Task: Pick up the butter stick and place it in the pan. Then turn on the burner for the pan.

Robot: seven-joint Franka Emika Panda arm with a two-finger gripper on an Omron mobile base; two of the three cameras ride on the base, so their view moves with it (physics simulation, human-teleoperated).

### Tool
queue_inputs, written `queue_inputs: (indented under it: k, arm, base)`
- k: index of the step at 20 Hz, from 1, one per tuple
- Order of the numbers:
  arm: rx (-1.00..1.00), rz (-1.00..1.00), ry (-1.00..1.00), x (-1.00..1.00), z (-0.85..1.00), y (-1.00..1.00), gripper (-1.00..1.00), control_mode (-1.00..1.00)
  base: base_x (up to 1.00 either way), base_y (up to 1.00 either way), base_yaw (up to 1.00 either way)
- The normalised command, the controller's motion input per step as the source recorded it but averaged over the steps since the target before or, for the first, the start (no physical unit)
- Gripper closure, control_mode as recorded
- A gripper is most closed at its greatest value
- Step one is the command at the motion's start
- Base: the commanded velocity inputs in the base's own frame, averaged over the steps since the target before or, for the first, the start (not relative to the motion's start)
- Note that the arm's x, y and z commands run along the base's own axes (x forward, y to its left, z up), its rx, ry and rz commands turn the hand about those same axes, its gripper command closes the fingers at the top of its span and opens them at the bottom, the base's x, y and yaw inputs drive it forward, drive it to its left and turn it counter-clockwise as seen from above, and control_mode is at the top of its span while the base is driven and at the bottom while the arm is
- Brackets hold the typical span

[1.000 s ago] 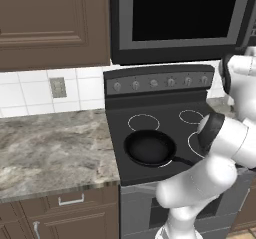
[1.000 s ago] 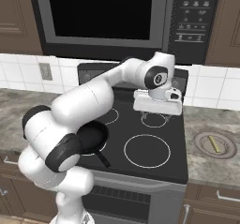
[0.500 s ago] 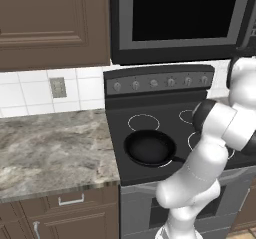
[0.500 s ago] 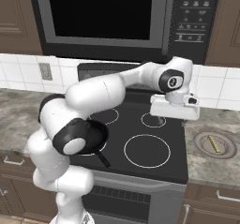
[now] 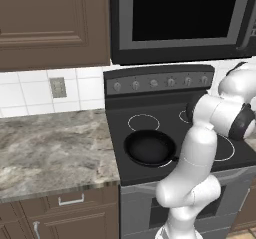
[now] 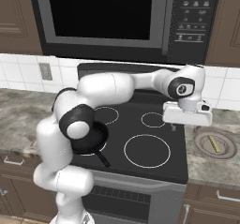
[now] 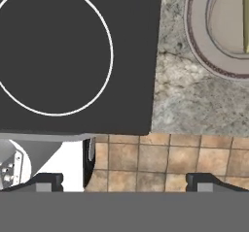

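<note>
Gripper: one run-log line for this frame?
gripper: open, empty | butter stick: on plate, right counter | pan: empty, front-left burner

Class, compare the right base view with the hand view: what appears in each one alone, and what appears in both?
Right base view alone: the pan on the front left burner, the microwave above, and the control panel. Hand view alone: the tiled floor below the stove edge. Both: the butter stick lying on a plate on the counter, a burner ring, and the open gripper.
</note>
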Motion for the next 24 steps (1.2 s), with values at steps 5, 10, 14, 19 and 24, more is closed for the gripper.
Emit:
queue_inputs:
  k: [5,10,14,19,24]
  arm:
    - [0.0,0.03,0.0,0.17,-0.17,-0.28,-1.0,-1.0]
    - [0.0,0.04,0.0,0.23,-0.12,-0.2,-1.0,-1.0]
    - [0.0,0.04,0.0,0.2,-0.11,-0.2,-1.0,-1.0]
    - [0.0,0.03,0.0,0.15,-0.1,-0.2,-1.0,-1.0]
    - [0.0,0.03,0.0,0.15,-0.08,-0.16,-1.0,-1.0]
  base:
    - [0.0,0.0,0.0]
    - [0.0,0.0,0.0]
    - [0.0,0.0,0.0]
    - [0.0,0.0,0.0]
    - [0.0,0.0,0.0]
